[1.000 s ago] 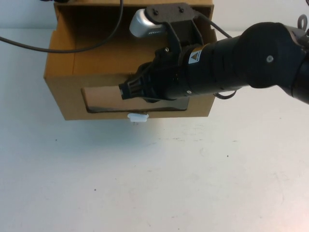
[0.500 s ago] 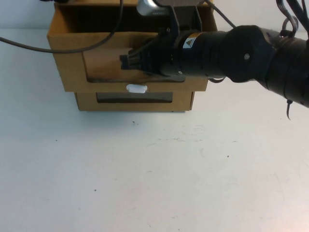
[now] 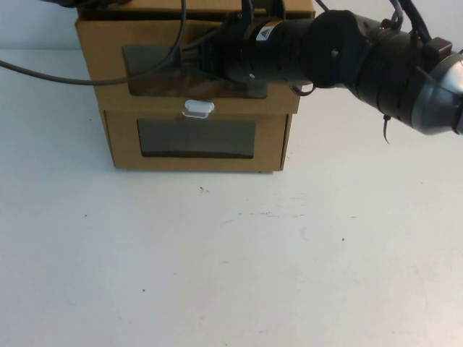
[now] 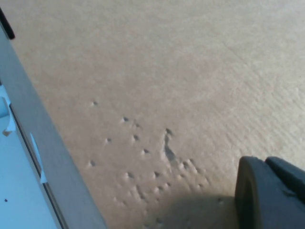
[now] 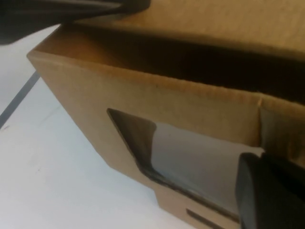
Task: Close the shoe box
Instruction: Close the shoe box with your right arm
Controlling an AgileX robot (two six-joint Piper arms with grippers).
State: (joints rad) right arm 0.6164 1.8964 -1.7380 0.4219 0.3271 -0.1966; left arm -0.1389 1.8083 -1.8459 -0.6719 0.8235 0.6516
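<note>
Left gripper (image 4: 269, 191): it is right up against plain brown cardboard, at the far left by the boxes. I cannot tell if it is spread or pressed together.
Cable (image 3: 87, 78): a thin black wire hangs across the left part of the top box.
Shoe box (image 3: 108, 72): it is the top box of two, at the far side of the table, a bit left of the middle.
Window (image 3: 152, 72): a wide clear window in the front of the shoe box. The arm hides its right part.
White tab (image 3: 198, 108): it is small and sits just under that window, sticking out toward the near side.
Lower box (image 3: 268, 144): it is the same brown card and has its own window. The shoe box sits on top of it.
Right gripper (image 3: 202, 61): it is at the front of the shoe box, on the window. I cannot tell if it is spread or pressed together.
Right arm (image 3: 362, 58): it is big and black and reaches in from the right.
Done: the drawer looks almost all the way in.
Left to do: its front sticks out a little past the lower box. The right wrist view shows a dark gap behind the top edge, so I think it needs one more small push.
Table (image 3: 231, 260): it is flat and white, with a few tiny dark specks.
Room: there is only a pale wall (image 3: 29, 22) behind the table.
</note>
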